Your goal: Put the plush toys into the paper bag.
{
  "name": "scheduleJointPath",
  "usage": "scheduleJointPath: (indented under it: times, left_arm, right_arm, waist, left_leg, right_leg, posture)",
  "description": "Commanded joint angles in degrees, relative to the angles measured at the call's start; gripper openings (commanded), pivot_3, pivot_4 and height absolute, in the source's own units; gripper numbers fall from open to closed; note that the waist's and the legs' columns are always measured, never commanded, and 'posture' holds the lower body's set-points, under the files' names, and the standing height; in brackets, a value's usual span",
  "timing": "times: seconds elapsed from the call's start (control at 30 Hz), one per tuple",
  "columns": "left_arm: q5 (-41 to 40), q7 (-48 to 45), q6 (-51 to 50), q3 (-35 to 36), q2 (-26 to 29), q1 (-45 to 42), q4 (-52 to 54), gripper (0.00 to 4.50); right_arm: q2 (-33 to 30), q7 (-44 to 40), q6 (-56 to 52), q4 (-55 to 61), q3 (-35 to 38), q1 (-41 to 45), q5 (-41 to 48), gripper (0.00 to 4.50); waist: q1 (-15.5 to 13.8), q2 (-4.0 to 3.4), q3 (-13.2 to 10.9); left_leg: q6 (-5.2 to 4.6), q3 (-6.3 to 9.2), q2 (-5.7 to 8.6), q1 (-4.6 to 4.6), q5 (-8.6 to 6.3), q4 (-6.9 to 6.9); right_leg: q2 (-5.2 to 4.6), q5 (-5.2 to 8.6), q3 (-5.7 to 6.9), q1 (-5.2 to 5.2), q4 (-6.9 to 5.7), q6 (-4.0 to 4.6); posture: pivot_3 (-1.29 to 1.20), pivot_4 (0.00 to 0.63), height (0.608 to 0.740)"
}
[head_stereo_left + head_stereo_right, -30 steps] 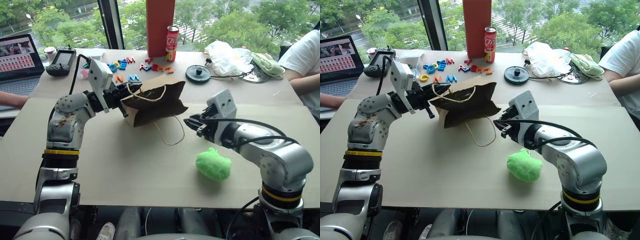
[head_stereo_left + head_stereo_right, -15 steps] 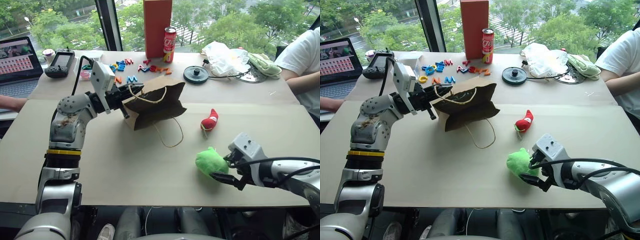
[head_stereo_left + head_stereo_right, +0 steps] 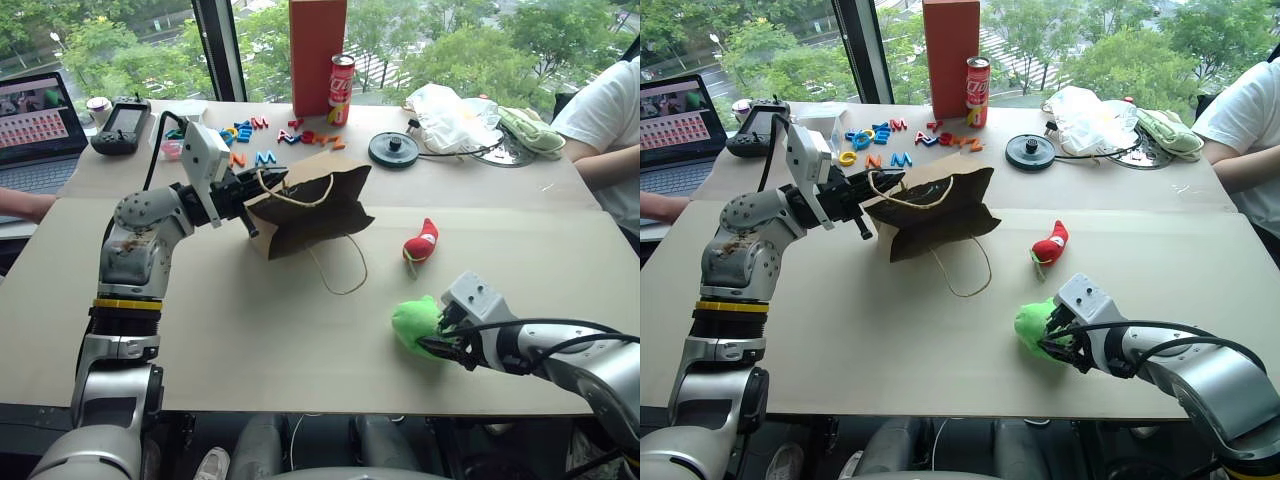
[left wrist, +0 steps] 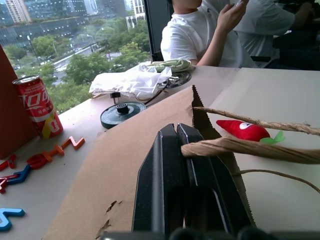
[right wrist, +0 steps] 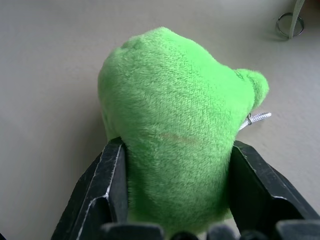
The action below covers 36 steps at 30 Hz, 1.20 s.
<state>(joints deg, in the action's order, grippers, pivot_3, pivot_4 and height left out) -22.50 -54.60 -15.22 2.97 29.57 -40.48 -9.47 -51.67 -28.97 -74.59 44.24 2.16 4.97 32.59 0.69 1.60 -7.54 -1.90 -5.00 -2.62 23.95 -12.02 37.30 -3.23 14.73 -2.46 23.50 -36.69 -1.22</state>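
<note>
Low on the worktop [image 3: 250,330], the right claw [image 5: 175,197] squeezes the fuzzy green plush toy [image 5: 175,120] across its soft, light, compressible middle. The left claw [image 4: 182,150], pressed together, pinches the paper bag [image 3: 310,205] handle. The red chili plush [image 3: 421,241] lies between them.

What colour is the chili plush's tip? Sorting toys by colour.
Yellow-green tip on the red chili plush; left wrist view.

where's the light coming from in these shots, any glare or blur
Left eye view: daylight from the window behind the table, soft shadow under the paper bag, no glare. Left wrist view: the city outside looks pale and hazy. Right wrist view: the green plush toy is sharp, the table behind it soft.
</note>
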Motion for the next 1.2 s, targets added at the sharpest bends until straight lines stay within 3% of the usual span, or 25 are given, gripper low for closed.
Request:
scheduleJointPath:
  times: [0.03,0.17,0.27,0.47,0.57,0.73,1.03,1.2]
  left_arm:
    - [-0.1,0.0,0.7,0.6,0.3,-2.2,0.8,0.00]
    - [0.1,0.0,1.0,0.6,0.2,-2.5,0.2,0.00]
    - [0.1,-0.1,1.1,0.6,0.2,-2.7,-0.1,0.00]
    - [0.1,-0.3,1.1,0.6,0.1,-2.8,-0.3,0.00]
    - [0.0,-0.4,1.0,0.4,-0.1,-2.8,-0.3,0.00]
    - [-0.1,-0.6,1.0,0.1,-0.5,-2.9,-0.3,0.00]
    - [0.0,-1.4,1.2,-0.4,-0.8,-3.5,-0.5,0.00]
    - [0.2,-2.2,1.4,-0.6,-0.6,-3.2,-0.3,0.00]
  right_arm:
    - [0.4,0.3,1.2,0.7,-0.2,1.0,-0.3,1.41]
    - [1.6,0.1,1.1,1.2,1.2,2.0,0.8,1.41]
    - [4.6,-1.0,0.3,2.0,6.4,5.5,4.9,1.41]
    - [15.5,4.2,-6.2,-1.6,10.8,22.8,10.7,1.41]
    - [23.1,10.4,-8.9,-6.5,7.9,30.9,7.6,1.41]
    - [29.6,15.8,-8.5,-13.5,2.7,36.9,3.1,1.41]
    - [30.5,15.7,-0.8,-25.5,-8.8,42.3,-5.0,1.41]
    - [33.8,15.9,3.3,-32.9,-9.1,46.2,-8.1,1.41]
  waist:
    - [0.0,0.00,0.0]
    - [0.0,0.00,0.0]
    - [0.1,0.00,0.0]
    - [0.3,0.02,0.0]
    - [0.1,0.01,0.0]
    - [0.0,0.00,0.0]
    - [0.1,-0.01,0.0]
    - [0.4,-0.02,0.0]
  left_leg:
    - [0.00,0.00,0.00,0.00,0.00,0.00]
    - [0.00,0.00,0.00,-0.01,0.00,0.00]
    - [0.00,0.00,0.00,-0.01,0.00,0.00]
    - [0.00,0.00,-0.04,-0.11,0.00,0.00]
    - [0.00,0.02,-0.08,-0.11,0.00,-0.04]
    - [0.00,-0.01,-0.03,0.05,0.00,-0.08]
    - [0.00,-0.05,0.05,0.48,0.01,-0.10]
    - [0.00,-0.08,0.02,0.45,0.01,-0.09]
  right_leg:
    - [0.00,0.00,0.00,0.00,0.00,0.00]
    - [0.00,0.00,0.00,-0.01,0.00,0.00]
    - [0.00,0.00,0.00,-0.01,0.00,0.00]
    - [0.03,0.00,-0.01,-0.07,-0.03,0.01]
    - [0.07,-0.01,0.03,-0.07,-0.02,0.03]
    - [0.00,-0.01,0.06,0.06,-0.09,0.03]
    - [-0.07,-0.03,0.05,0.56,-0.38,0.01]
    - [-0.02,-0.03,0.03,0.59,-0.38,0.01]
  posture:
    - [0.00,0.150,0.739]
    - [0.00,0.150,0.739]
    - [0.00,0.150,0.739]
    - [0.00,0.150,0.739]
    - [0.00,0.150,0.739]
    - [0.00,0.150,0.739]
    - [0.00,0.150,0.739]
    - [0.00,0.150,0.739]
